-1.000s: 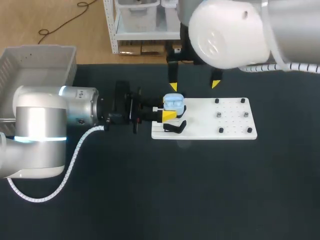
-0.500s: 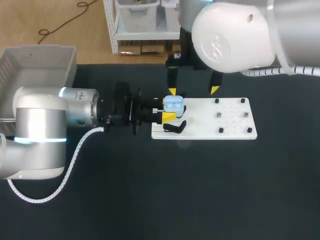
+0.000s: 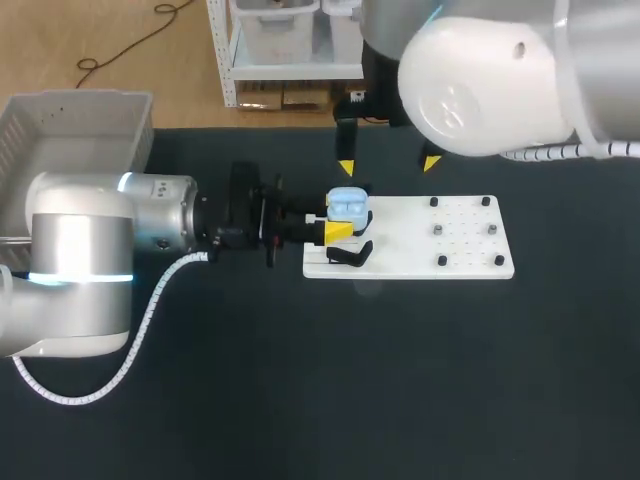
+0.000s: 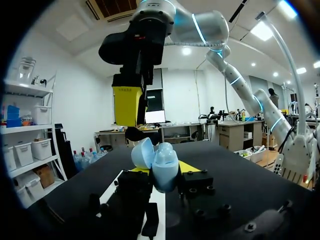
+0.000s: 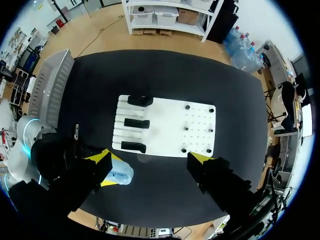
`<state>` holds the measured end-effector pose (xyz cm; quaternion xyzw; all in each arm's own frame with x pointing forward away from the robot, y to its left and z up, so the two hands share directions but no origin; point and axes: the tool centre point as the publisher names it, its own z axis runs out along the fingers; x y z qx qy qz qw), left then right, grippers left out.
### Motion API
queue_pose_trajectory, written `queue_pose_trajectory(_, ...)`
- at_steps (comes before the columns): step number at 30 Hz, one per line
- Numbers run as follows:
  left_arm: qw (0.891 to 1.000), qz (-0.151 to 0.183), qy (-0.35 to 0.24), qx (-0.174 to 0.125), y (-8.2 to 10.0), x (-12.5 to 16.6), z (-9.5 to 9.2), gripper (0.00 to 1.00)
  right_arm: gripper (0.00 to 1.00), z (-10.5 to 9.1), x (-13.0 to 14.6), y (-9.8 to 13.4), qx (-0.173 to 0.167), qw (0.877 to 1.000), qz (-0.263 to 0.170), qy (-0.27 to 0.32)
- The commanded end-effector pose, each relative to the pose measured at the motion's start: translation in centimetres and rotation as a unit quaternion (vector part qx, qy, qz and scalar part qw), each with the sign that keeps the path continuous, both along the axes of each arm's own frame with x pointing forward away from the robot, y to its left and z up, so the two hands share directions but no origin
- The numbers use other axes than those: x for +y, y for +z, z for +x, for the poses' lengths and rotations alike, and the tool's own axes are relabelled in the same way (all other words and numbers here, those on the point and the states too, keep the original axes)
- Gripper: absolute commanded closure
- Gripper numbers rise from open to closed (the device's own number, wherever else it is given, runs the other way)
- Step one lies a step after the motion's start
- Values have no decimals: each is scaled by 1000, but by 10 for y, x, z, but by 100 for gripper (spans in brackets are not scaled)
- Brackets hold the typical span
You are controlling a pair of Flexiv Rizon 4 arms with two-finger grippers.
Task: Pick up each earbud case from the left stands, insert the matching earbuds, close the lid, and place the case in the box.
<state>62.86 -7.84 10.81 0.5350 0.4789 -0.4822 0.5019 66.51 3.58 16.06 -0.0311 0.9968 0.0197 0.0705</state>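
Observation:
A light blue earbud case point(image 3: 348, 207) with its lid up hangs over the left end of the white board point(image 3: 450, 250), and my left gripper point(image 3: 340, 221) is shut on it from two sides. In the left wrist view the open case point(image 4: 161, 165) sits between my own fingers, with one yellow finger point(image 4: 127, 105) of the other arm above and beyond it. My right gripper point(image 3: 388, 165) hovers open over the board's far edge, just behind the case. From the right wrist the case point(image 5: 120, 176) shows beside one fingertip of the right gripper point(image 5: 151, 160). Earbuds lie inside.
A grey box point(image 3: 75, 135) stands at the table's back left corner. Black stands point(image 5: 136, 123) occupy the board's left part and one stand point(image 3: 350, 255) lies close under the case. Small pegs point(image 3: 465, 232) dot the board's right half. Dark table lies in front.
The right gripper dipped toward the case, then rose back away from it. The left arm and the case have stayed in place.

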Motion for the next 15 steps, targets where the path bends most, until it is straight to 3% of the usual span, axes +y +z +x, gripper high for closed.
queue_pose_trajectory(1, 1000, 0, 1, -1, 0, 0, -1, 100, 0, 6, -3, -10, -4, 1000, 2, -3)
queue_pose_trajectory(15, 1000, 0, 1, -1, 0, 0, -1, 100, 0, 17, -5, -28, 19, 1000, 6, -8)
